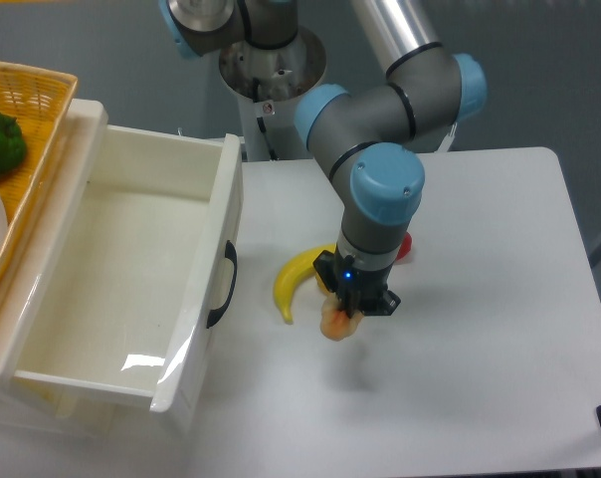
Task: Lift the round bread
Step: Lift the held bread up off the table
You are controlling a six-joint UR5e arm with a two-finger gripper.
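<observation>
Your claw (pixel 346 317) grips the round bread (pixel 335 323) by its sides; it looks light, firm and smooth, so squeeze evenly.

drawer (pixel 131 249): glossy white plastic | basket (pixel 32 100): woven wicker (rough) | table (pixel 480 299): matt white

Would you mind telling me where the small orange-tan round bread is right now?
The orange-tan round bread is held in the claw above the table's centre, just right of the curved yellow banana.

White table (pixel 480 299): banana (pixel 293 281), drawer box (pixel 131 289).
</observation>
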